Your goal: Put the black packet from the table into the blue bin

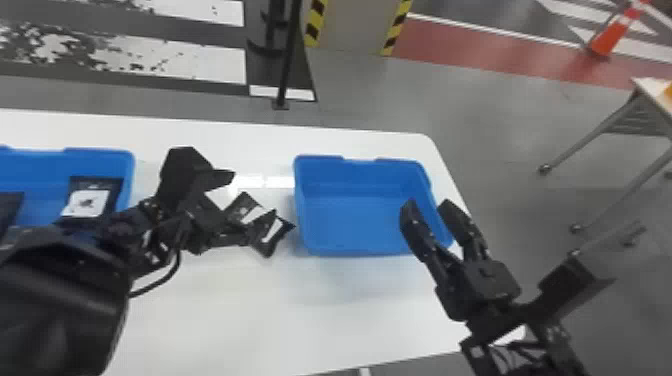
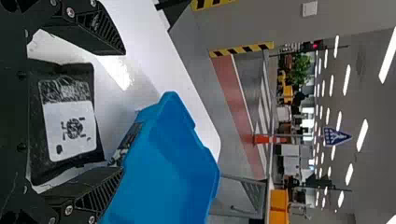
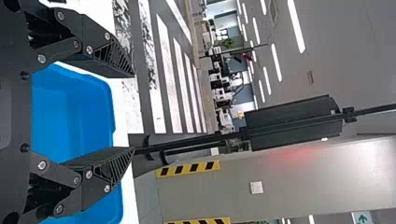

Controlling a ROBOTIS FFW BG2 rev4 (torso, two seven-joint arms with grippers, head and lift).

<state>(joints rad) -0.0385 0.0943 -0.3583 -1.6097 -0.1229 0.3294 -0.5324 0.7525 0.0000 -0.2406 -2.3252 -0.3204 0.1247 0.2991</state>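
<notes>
black packet (image 2: 70,126); below parted fingers of left end effector (image 1: 254,195)

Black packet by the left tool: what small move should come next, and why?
I'd probably lower the left tool slowly. Its open fingers show on either side of the packet, which lies on the table, outside the blue bin. I can't tell whether they are low enough to catch it.

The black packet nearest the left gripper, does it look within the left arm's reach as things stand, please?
Likely yes: the left gripper is open, the black packet shows between its fingers, and nothing seems to lie over it.
</notes>
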